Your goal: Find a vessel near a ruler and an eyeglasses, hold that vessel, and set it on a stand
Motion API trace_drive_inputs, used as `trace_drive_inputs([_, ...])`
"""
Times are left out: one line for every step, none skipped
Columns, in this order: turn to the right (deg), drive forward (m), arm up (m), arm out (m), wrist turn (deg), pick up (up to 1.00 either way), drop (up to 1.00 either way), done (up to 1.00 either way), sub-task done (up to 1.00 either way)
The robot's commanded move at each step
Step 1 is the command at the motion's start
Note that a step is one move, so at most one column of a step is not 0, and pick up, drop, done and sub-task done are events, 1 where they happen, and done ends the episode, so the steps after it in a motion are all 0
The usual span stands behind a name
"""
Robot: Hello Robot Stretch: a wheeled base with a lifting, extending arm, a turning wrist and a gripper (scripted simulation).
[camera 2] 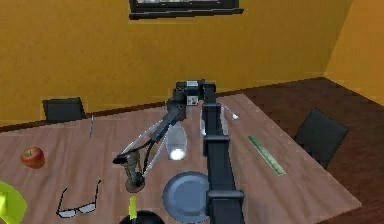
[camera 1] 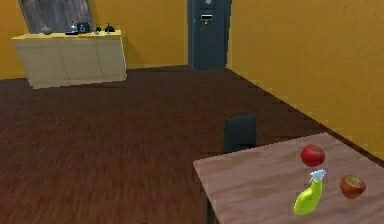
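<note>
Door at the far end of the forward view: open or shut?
Shut. The dark door fills its opening flush, with no gap showing at either side.

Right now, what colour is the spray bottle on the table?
Yellow-green spray bottle with a pale top, best in the forward view.

The floor [camera 1: 120, 130] lies bare and wide from the desk [camera 1: 250, 185] to the cream cabinet [camera 1: 70, 60] and the dark door [camera 1: 209, 35]. A dark chair [camera 1: 239, 133] stands against the desk's far edge. On that corner a red apple [camera 1: 313, 155], a second apple [camera 1: 352, 186] and a yellow-green spray bottle [camera 1: 310, 195] stand near one another, with bare top to their left.

In the arm side view the arm [camera 2: 218, 160] crosses the desk's middle. Left of it things crowd: a clear vessel [camera 2: 178, 148], a grey plate [camera 2: 185, 192], a small stemmed thing [camera 2: 133, 180] and eyeglasses [camera 2: 78, 200]. Right of it a green ruler [camera 2: 267, 155] lies amid bare top. One chair [camera 2: 63, 108] blocks the far side, another chair [camera 2: 320, 135] the right.
</note>
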Motion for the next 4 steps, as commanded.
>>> trace_drive_inputs([0.0,0.0,0.0,0.0,45.0,0.0,0.0,0.0,0.0])
trace_drive_inputs([0.0,0.0,0.0,0.0,45.0,0.0,0.0,0.0,0.0])
trace_drive_inputs([0.0,0.0,0.0,0.0,30.0,0.0,0.0,0.0,0.0])
trace_drive_inputs([0.0,0.0,-0.3,0.0,0.0,0.0,0.0,0.0,0.0])
